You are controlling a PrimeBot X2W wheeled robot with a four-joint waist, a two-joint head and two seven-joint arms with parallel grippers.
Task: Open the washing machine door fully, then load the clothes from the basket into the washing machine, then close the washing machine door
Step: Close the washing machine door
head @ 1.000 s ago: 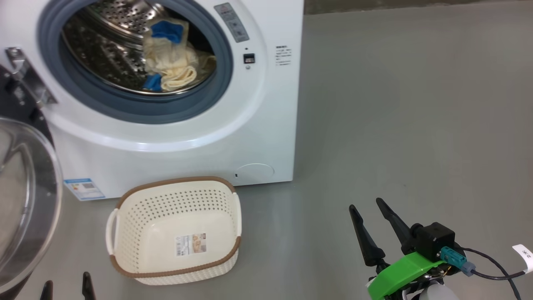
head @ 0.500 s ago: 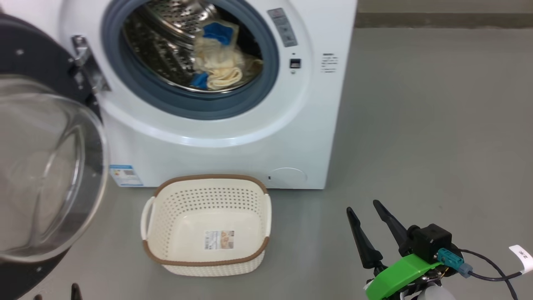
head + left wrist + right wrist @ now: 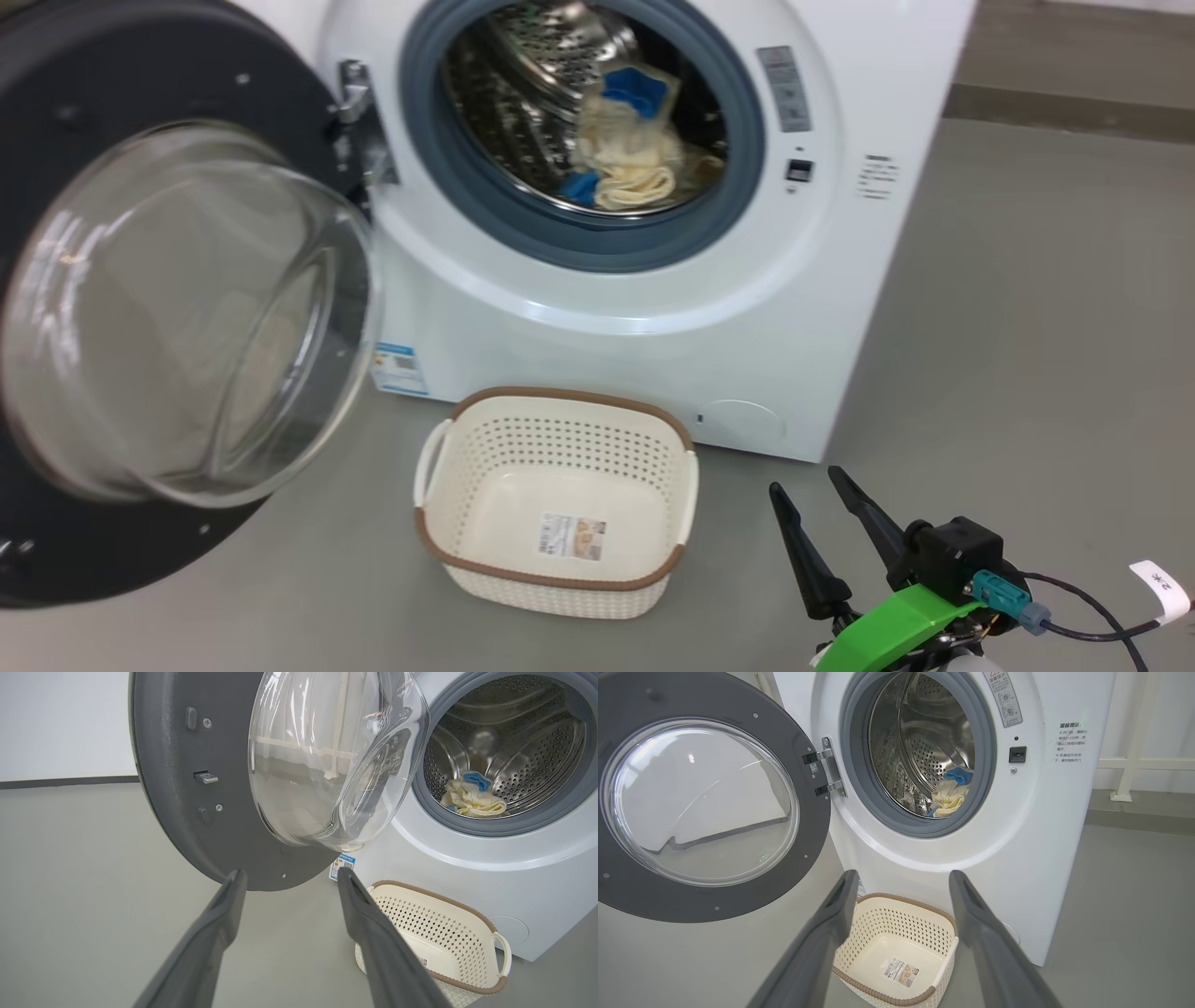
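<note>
The clothes [image 3: 627,159] lie bunched inside the steel drum [image 3: 523,84] of the washing machine [image 3: 653,364], at 12 o'clock in the head view. The washing machine door [image 3: 140,65] stands swung wide open at 9 o'clock, its glass bowl bulging outward. The basket [image 3: 569,397] sits on the grey floor [image 3: 1027,327] just before the machine, near 6 o'clock, with a paper label [image 3: 571,537] on its bottom. The right gripper [image 3: 804,482] hovers at 4 o'clock with its fingers spread apart. In the left wrist view the left gripper [image 3: 290,873] is spread too, its tips near the door's lower rim
</note>
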